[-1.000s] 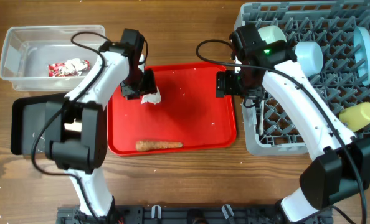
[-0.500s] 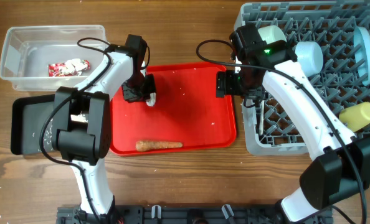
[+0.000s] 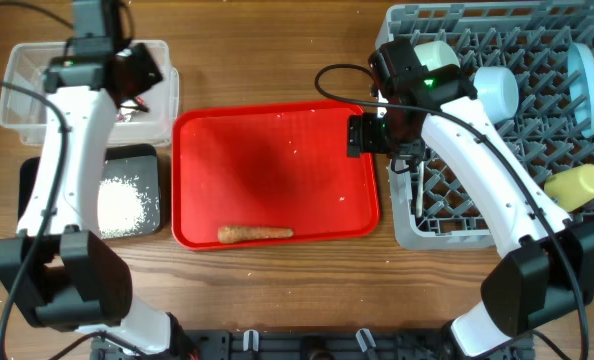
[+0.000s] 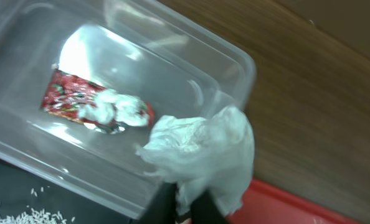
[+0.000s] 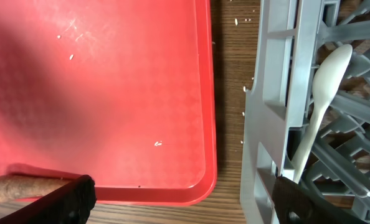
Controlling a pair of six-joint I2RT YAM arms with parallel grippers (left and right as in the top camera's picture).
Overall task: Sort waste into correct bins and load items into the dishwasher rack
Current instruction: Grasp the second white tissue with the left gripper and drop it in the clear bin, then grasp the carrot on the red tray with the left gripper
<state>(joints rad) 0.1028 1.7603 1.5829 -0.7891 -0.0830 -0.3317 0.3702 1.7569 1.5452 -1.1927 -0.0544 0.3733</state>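
While the left end effector (image 4: 184, 210) hangs over the clear plastic rectangular tub (image 4: 238, 59), it is clenched on the small crumpled white paper ball (image 4: 203, 152), seemingly above the rim. A red-and-white crinkled snack wrapper (image 4: 88, 106) lies inside. The right end effector (image 5: 182, 196) stands released beside the flat red serving tray (image 5: 110, 93).

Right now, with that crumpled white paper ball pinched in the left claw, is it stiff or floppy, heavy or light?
Probably soft: the crumpled white paper ball bulges loosely past the left gripper pinching it. Likely very light, being thin, rumpled sheet; released over the clear plastic rectangular tub, it may drift rather than drop straight.
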